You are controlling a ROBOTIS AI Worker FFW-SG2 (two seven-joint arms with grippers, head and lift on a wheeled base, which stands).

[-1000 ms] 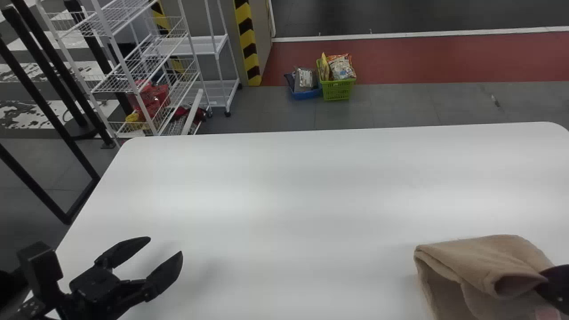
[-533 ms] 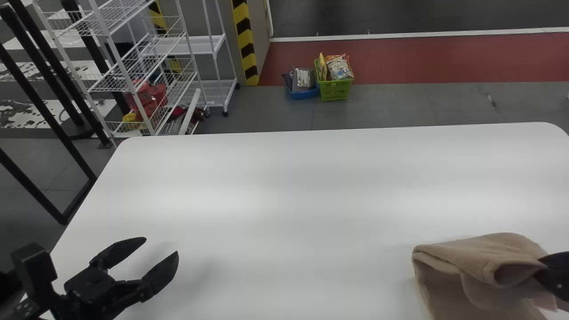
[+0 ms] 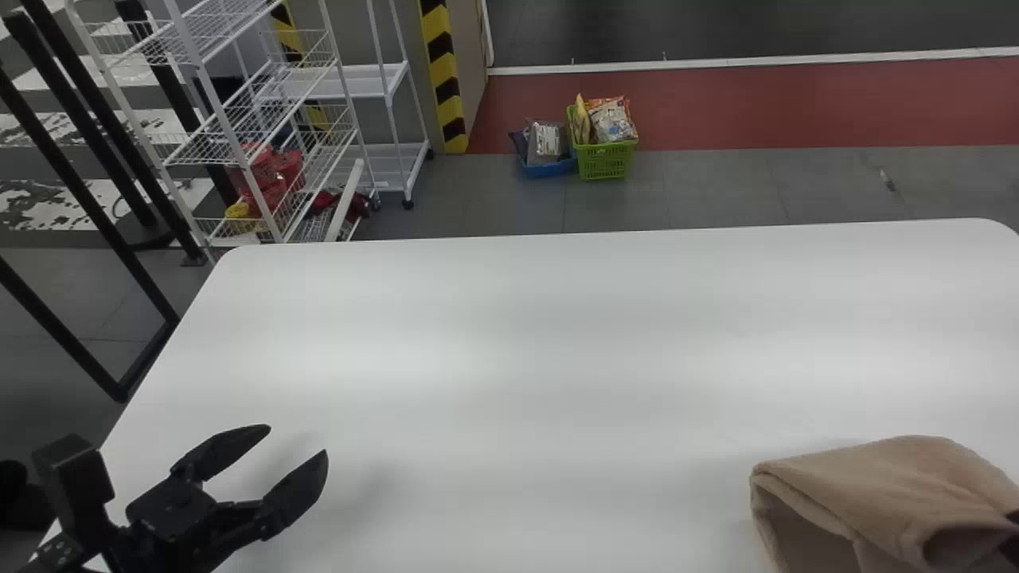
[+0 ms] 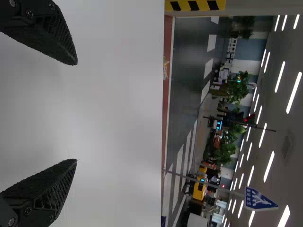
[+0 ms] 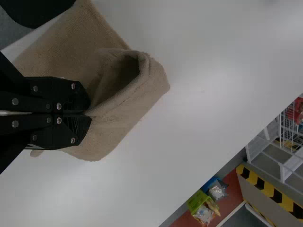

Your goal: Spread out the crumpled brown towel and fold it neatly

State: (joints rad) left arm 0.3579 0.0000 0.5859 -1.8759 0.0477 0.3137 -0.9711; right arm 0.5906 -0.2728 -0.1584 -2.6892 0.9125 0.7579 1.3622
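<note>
The brown towel [image 3: 884, 493] lies bunched and partly folded over at the near right of the white table, a loop of cloth curling open on its near side. At the right edge of the head view, my right gripper [image 3: 1011, 541] meets this cloth. The right wrist view has my right gripper [image 5: 87, 113] shut on a pinch of the towel [image 5: 128, 113]. Over the table's near left, far from the towel, my left gripper [image 3: 298, 438] stays open with nothing between its fingers; the left wrist view has this left gripper [image 4: 76, 112] wide apart above white tabletop.
The white table [image 3: 509, 350] has its far edge across the middle of the head view. Beyond it on the floor stand a green basket [image 3: 603, 161] with packets and a blue tray [image 3: 549, 169]. White wire shelves [image 3: 263, 135] and black posts are at the far left.
My right gripper has moved right and nearer the head view's edge, and the towel's folded part has shifted slightly right and toward the robot with it. The left gripper holds still.
</note>
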